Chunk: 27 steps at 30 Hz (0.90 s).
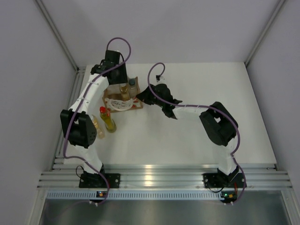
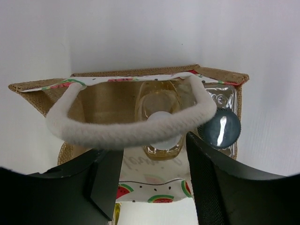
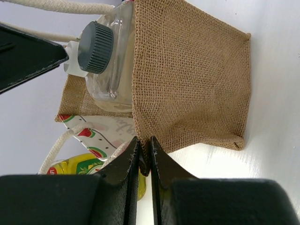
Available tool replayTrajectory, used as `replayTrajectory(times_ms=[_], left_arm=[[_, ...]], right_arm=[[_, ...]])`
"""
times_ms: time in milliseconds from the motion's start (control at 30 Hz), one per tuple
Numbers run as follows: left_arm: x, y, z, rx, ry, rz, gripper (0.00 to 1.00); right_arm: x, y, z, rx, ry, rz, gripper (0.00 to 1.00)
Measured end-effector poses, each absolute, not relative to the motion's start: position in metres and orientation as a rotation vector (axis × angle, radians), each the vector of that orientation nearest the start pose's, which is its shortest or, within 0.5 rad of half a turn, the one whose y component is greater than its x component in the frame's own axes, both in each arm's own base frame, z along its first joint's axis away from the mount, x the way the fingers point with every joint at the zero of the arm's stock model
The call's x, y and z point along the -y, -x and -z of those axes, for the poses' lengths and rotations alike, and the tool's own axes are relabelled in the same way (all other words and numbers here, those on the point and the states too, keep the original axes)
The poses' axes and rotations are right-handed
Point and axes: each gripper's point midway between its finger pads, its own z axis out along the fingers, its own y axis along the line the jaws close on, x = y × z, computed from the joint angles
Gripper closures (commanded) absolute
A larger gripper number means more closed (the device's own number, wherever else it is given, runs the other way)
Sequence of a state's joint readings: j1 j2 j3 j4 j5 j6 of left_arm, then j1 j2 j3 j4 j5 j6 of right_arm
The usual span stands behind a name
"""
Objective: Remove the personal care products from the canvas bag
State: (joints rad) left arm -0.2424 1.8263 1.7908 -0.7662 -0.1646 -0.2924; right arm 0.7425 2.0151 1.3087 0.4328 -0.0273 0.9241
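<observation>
Canvas bag (image 3: 197, 84) upright on the table (image 1: 197, 136), held at one side. The right jaws are almost fully closed, pinching a fold of burlap at the bag's side edge. The left jaws hang wide open over the bag's mouth, holding nothing. An amber bottle (image 2: 159, 124) with a white cap stands inside the bag directly below the gap between them. A white rope handle (image 2: 117, 133) crosses that gap above the cap. A clear bottle (image 2: 219, 129) with a dark cap, also in the bag, lies just outside one left jaw. A yellow-green bottle (image 1: 110, 124) with a red cap and a second amber bottle (image 1: 97, 125) stand on the table beside the bag, well apart from the right jaws.
</observation>
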Motion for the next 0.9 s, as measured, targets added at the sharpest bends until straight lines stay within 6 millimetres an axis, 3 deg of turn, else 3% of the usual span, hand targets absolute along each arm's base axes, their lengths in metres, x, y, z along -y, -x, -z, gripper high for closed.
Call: replayTrajectory(times_ms=[133, 700, 900], left_arm=[[0.095, -0.476, -0.207, -2.369, 0.144, 0.069, 0.46], [0.099, -0.479, -0.201, -2.381, 0.136, 0.062, 0.48], [0.101, -0.484, -0.192, -2.397, 0.131, 0.024, 0.54]], right_arm=[[-0.428, -0.41, -0.147, -2.011, -0.158, -1.149, 1.0], [-0.428, -0.41, -0.147, -2.012, -0.152, -1.15, 1.0], [-0.428, -0.41, -0.147, -2.012, -0.152, -1.149, 1.0]])
